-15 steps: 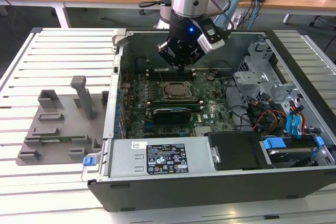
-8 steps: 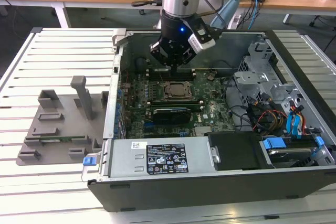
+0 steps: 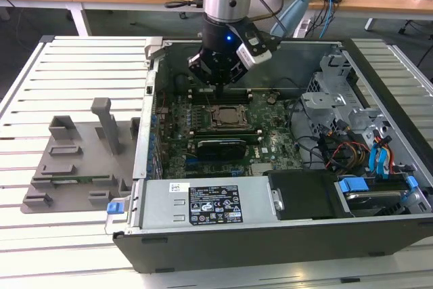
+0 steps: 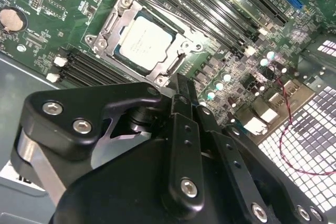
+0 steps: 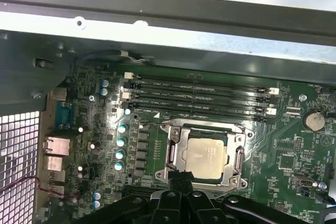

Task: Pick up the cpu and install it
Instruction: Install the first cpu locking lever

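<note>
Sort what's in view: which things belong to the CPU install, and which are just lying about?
Belongs to the job:
- cpu, lying in the socket frame
- hand, above the motherboard

Lying about:
- grey fixture plate beside the case
- drive cage
- power supply

Robotics lab: open computer case on slatted workbench.

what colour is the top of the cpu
Pale silver-grey, cpu sitting in the socket; clearest in the second wrist view.
</note>
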